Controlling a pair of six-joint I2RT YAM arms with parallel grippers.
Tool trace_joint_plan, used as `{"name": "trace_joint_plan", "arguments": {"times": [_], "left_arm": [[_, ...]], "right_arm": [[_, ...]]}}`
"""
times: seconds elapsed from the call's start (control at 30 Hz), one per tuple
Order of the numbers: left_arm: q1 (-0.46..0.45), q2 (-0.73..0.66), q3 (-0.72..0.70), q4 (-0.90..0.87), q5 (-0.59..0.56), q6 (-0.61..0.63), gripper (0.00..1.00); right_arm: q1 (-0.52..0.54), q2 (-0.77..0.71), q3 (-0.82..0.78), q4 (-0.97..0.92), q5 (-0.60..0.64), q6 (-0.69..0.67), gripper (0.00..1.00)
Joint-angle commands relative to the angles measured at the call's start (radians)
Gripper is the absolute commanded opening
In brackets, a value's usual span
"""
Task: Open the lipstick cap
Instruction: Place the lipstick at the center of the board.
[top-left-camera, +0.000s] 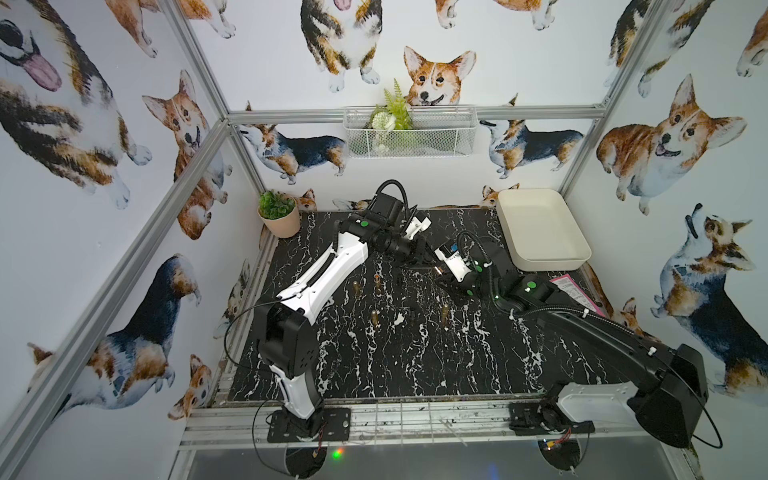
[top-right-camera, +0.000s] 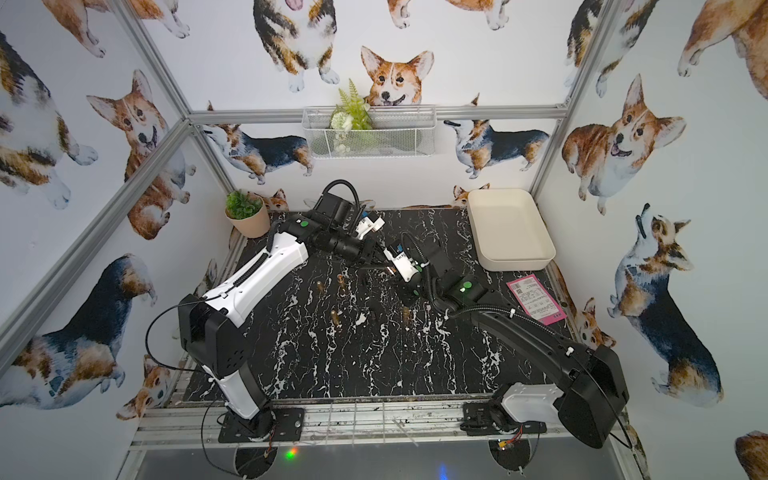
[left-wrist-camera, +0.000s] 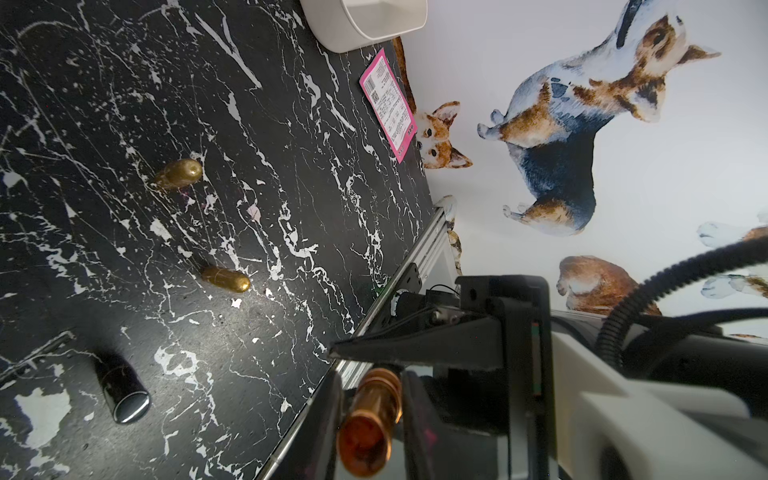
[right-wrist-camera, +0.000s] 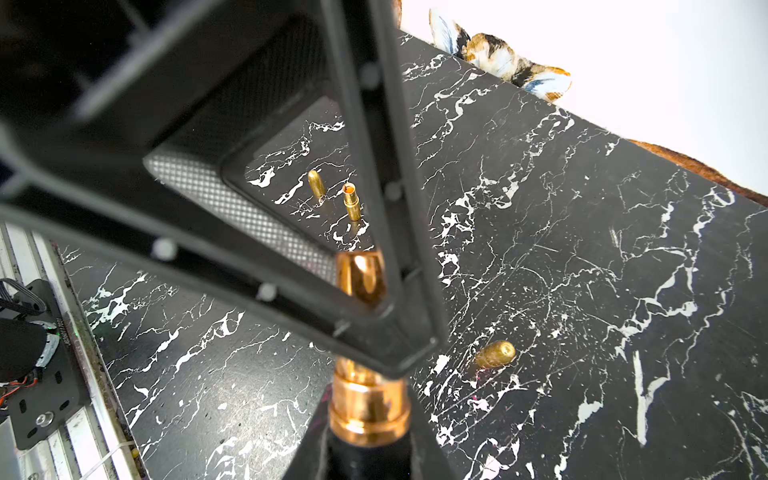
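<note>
The right hand (right-wrist-camera: 368, 395) pinches the black base of a copper-coloured metal lipstick (right-wrist-camera: 368, 415), one finger pressed against each side. It holds the lipstick in the air over the back middle of a black, white-veined marble-pattern surface (top-left-camera: 415, 365). The left hand (left-wrist-camera: 371, 390) meets it from the opposite side, its fingers (right-wrist-camera: 249, 216) drawn in on the shiny copper far end, one on each side and touching it. Whether that end is a cap or bare tube cannot be told. In both top views the two black-and-white arms reach toward each other, and the hands join just left of a white rectangular plastic tray (top-left-camera: 540, 259) in the back right corner.

On the surface below the hands, a short glossy black cylinder (left-wrist-camera: 124, 390) stands upright. Three gold bullet-shaped pieces (top-left-camera: 375, 319) are scattered apart from one another toward the middle. An uncapped gold tube with a reddish tip (right-wrist-camera: 351, 201) stands upright just beside one of them. A pink printed card (top-left-camera: 577, 295) lies flat by the right edge, in front of the tray. A small green plant in a terracotta-coloured pot (top-left-camera: 278, 216) sits in the back left corner. A white wire basket holding artificial greenery (top-left-camera: 409, 133) hangs on the corgi-patterned back wall.
</note>
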Motion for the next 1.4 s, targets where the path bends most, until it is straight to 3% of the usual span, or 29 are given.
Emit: {"name": "trace_joint_plan", "arguments": {"times": [0.0,0.23,0.4,0.53,1.37], "left_arm": [[-0.002,0.003,0.008,-0.010,0.008,0.011,0.26],[-0.001,0.001,0.008,-0.010,0.008,0.011,0.25],[0.000,0.004,0.010,-0.010,0.007,0.011,0.25],[0.000,0.003,0.012,-0.011,0.004,0.011,0.25],[0.000,0.007,0.024,-0.024,-0.003,0.021,0.15]], "right_arm": [[0.002,0.001,0.007,0.024,0.003,-0.021,0.01],[0.002,0.000,0.007,0.023,0.009,-0.022,0.02],[0.002,0.001,0.010,0.018,0.015,-0.021,0.08],[0.002,-0.002,0.010,0.017,0.024,-0.018,0.21],[0.002,-0.010,0.002,0.021,0.030,-0.023,0.21]]}}
